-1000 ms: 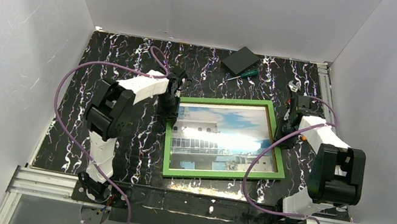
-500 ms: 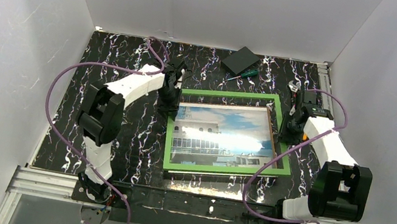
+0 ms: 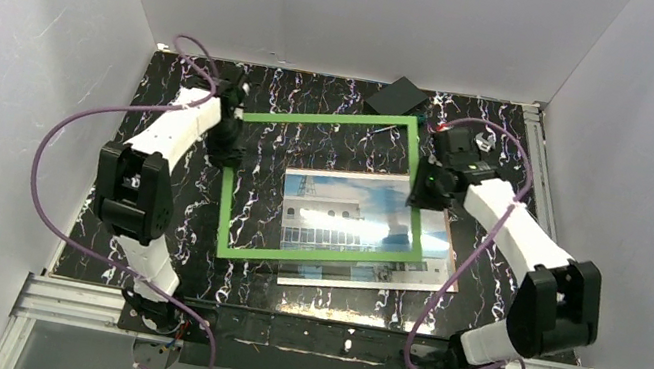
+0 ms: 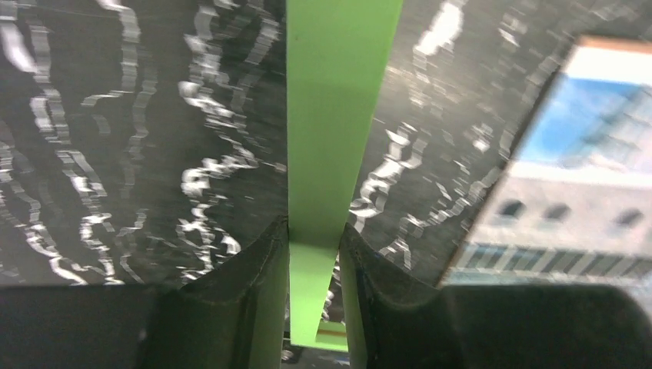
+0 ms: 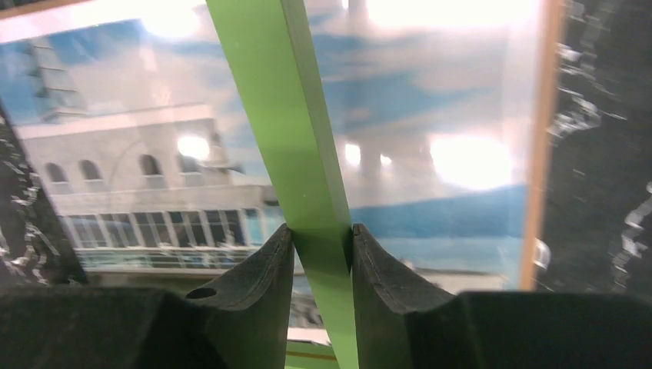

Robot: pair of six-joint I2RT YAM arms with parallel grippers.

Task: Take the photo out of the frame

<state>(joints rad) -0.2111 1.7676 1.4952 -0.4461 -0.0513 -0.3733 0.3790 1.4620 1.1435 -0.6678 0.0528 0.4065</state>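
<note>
Left pincer [image 4: 315,240] and right pincer [image 5: 321,240] each clamp the green frame [image 4: 338,115] — the photo [image 3: 348,214] lies on the worktop [image 3: 319,90].

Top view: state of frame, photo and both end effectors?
green frame: empty, held on both sides
photo: out of frame, flat on table, partly under frame
left end effector: shut on green frame's left bar
right end effector: shut on green frame's right bar

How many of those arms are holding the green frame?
2. The left arm grips the frame on its left side; the right arm grips its right side, above the photo.
</note>
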